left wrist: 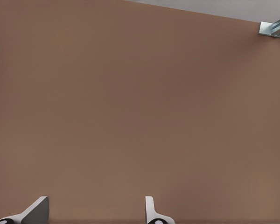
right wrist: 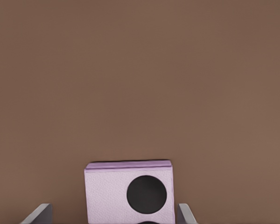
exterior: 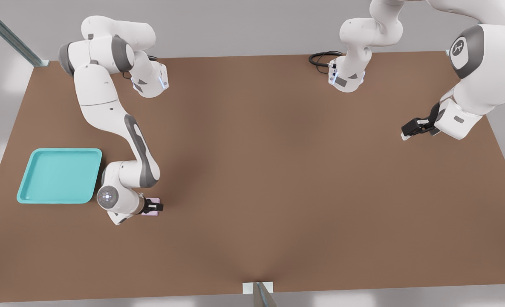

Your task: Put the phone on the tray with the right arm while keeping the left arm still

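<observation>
While the brown table lies under grey walls, the jaws straddle the phone — grip unclear.

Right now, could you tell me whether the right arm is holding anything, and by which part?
Nothing is held yet: the hand is open, fingers apart from both sides of the phone on the table.

phone: lilac (black circle) | tray: turquoise | table: brown

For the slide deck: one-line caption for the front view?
Right arm's tool at the phone on the table, beside the turquoise tray.
</observation>
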Controlling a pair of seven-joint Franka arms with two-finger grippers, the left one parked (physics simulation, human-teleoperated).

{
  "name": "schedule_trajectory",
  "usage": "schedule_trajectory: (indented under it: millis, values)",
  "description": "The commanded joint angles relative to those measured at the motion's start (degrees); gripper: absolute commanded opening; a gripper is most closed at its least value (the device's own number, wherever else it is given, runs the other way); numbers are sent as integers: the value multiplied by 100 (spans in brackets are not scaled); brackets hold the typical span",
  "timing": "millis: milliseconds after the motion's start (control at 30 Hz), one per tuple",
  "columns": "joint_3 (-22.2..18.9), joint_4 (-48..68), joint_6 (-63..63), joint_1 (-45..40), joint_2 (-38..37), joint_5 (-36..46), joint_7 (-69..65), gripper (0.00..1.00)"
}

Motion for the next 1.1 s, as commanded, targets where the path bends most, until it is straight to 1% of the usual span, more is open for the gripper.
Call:
schedule_trajectory:
  millis: [0,467,500,600,700,900,967,1033,1067]
  values:
    - [-2,-22,131,2,15,-5,-228,100]
    - [-2,-13,236,-16,217,4,-281,99]
    - [-2,-22,236,-16,226,4,-281,95]
    - [-2,-13,219,-16,226,4,-290,78]
    - [-2,-5,210,-16,217,4,-308,68]
    - [-10,13,140,-68,42,-92,-308,67]
    - [-10,-101,122,-200,-195,-93,-536,67]
    - [-19,-488,122,-455,-547,-93,-782,67]
    - [-116,-637,122,-525,-697,-93,-1019,67]
